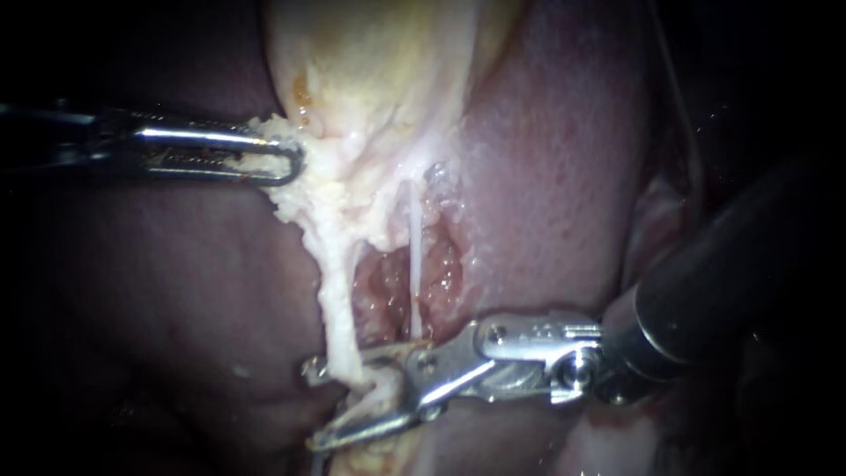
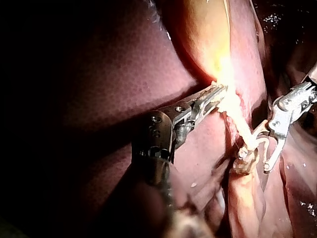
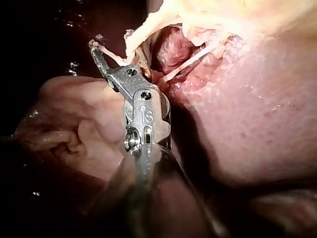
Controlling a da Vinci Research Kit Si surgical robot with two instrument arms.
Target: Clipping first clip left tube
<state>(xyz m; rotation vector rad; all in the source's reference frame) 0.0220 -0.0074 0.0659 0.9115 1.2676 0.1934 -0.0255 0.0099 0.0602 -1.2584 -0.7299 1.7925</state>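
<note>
Left instrument (image 1: 284, 164) enters from the left, and its jaws are closed on the pale, ragged tissue at the lower end of the gallbladder (image 1: 379, 62), just above the place where the left tube (image 1: 339, 308) begins. Both jaws press this tissue from two sides. The jaw that faces the endoscope shows a long narrow slot.

The left tube is a thick, whitish strand. It comes down from the gripped tissue and is stretched almost straight. Dark liver (image 1: 176, 308) lies on its left side and a raw, reddish hollow (image 1: 441, 273) on its right side.

Across that hollow, to the right of the left tube, stands the right tube (image 1: 412, 264). It is much thinner, like a white thread, and runs nearly parallel to the left tube without touching it. Further right of the left tube the liver surface is paler pink and smooth.

The right instrument (image 1: 315, 404) reaches in from the right and passes below the lower end of the right tube. Its jaws stand wide open around the lowest part of the left tube, which passes through the gap between them. In the left wrist view these jaws look like an open fork with the left tube between the two prongs. I cannot tell whether either jaw touches the tube.
</note>
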